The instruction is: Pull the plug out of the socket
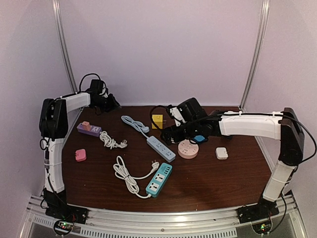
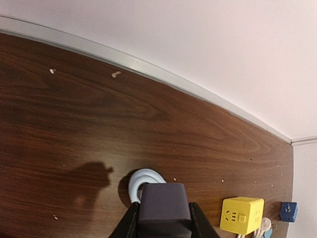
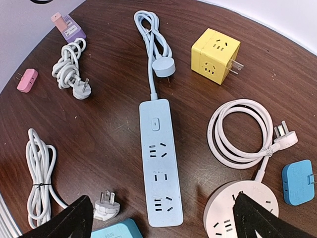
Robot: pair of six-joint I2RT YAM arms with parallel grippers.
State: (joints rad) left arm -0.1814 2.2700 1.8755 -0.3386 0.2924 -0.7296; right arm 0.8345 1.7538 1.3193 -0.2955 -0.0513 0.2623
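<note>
Right jaws: wide apart and empty. They hang over the middle of the surface (image 1: 208, 183), above the near end of the light-blue power strip (image 3: 159, 158) and the rim of the round pink socket hub (image 3: 233, 218).
Left jaws: clamped on a dark purple-grey block (image 2: 163, 210), held up over the back left of the surface. I cannot tell whether this block is a plug adapter.
Task's thing: I take it to be the blue plug adapter (image 3: 297, 182). It lies flat on the surface just beside the hub, toward the right edge of my right wrist view.
Done so far: by my reading, that adapter is out of the hub. Its prongs are bare, and nothing sits in the hub slots I can see.
Left to do: a pink plug (image 3: 58, 19) sits in one end of the purple strip (image 3: 74, 30), well apart at the left. If the task counts it, that pull is not yet done.
Pointing: the adapter's prongs face away from the hub, toward the right edge of the wrist view.
Long axis: the body is nearly square. What length it has runs across the prongs, flat on the surface and roughly in line with the light-blue strip.
Other loose plug: a white plug (image 3: 106, 203) lies free beside the teal strip (image 3: 116, 229).
</note>
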